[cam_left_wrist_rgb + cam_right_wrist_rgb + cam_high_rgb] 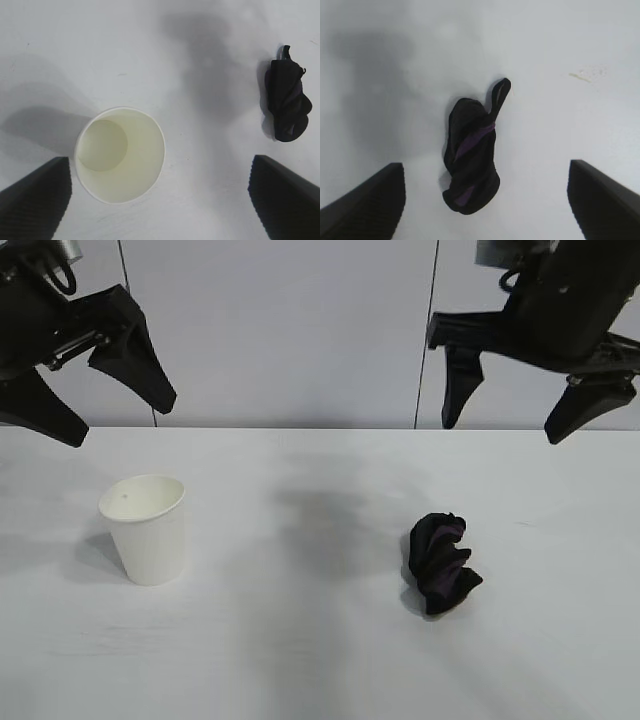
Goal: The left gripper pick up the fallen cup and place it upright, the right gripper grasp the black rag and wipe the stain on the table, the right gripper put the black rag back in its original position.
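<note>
White paper cup (145,528) upright on tabletop (320,660), left side, mouth up, nothing touching rim. We see black rag (441,563) crumpled right of centre, well apart from cup, wide bare stretch between them. Left gripper (85,390) hangs above cup, fingers spread wide, holding nothing. Right gripper (530,390) high above rag, fingers wide apart, empty. Faint yellowish stain (587,74) near rag in right wrist view. We see tabletop's far edge meeting grey wall.

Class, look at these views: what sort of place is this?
Probably a robot test bench: two black grippers, left and right, hang above a plain white table holding only a paper cup and a rag.
</note>
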Motion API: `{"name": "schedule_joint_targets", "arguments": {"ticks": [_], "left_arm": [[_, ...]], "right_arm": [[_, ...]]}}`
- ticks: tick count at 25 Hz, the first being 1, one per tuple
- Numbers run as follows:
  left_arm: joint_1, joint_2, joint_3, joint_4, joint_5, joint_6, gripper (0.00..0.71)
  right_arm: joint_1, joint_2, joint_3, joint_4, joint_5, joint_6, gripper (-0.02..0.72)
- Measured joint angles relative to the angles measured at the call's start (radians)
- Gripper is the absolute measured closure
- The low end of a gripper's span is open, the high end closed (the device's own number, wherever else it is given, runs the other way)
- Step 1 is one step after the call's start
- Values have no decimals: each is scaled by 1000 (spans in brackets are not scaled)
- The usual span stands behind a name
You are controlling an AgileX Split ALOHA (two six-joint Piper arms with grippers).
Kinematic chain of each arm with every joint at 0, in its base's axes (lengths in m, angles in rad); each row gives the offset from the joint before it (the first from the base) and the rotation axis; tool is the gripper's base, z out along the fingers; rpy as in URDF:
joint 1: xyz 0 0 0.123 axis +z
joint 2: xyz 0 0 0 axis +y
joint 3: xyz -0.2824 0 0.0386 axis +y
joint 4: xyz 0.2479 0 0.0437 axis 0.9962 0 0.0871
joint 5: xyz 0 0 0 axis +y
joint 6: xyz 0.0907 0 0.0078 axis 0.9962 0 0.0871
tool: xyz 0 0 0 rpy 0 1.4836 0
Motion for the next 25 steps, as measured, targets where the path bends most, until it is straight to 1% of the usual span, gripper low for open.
{"name": "schedule_joint_targets", "arguments": {"ticks": [2, 4, 5, 9, 25], "left_arm": [[0, 0, 0, 0, 0, 0, 17], [0, 0, 0, 0, 0, 0, 17], [0, 0, 0, 0, 0, 0, 17], [0, 0, 0, 1, 0, 0, 17], [0, 0, 0, 2, 0, 0, 17]], "right_arm": [[-17, -7, 20, 107, -9, -79, 93], [-18, -7, 54, 159, -26, -116, 93], [-18, -7, 67, 170, -37, -123, 93], [-21, -7, 105, 169, -56, -135, 93], [-21, -7, 112, 163, -56, -138, 93]]}}
